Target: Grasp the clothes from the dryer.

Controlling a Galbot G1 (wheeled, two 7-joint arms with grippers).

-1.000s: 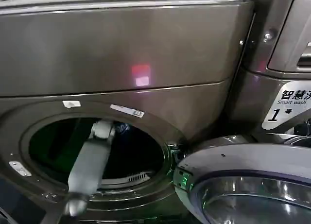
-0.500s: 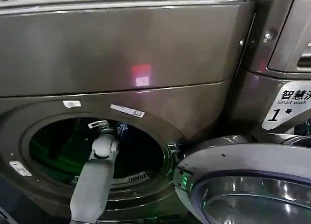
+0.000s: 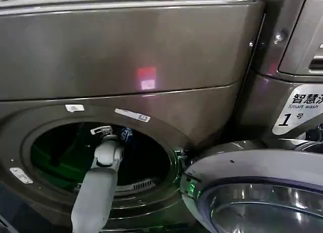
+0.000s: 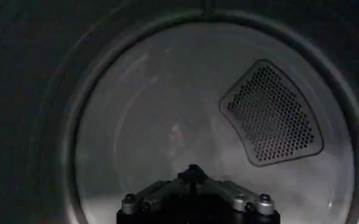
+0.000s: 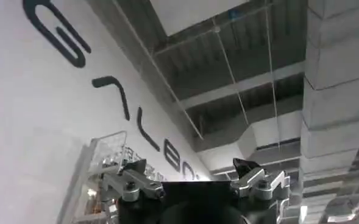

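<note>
Brushed grey metal covers the dryer [image 3: 126, 56], whose round opening sits at the lower left of the head view, with its door [image 3: 262, 192] swung open at the lower right. The left arm is reached up through the opening, and the left gripper [image 3: 102, 131] is seen near the upper middle of the dark drum; its fingers appear drawn together with nothing between them. A dark bluish piece of clothes [image 3: 126, 134] is glimpsed just beside it. In the right wrist view, the right gripper [image 5: 197, 176] is spread apart, pointed at a ceiling.
</note>
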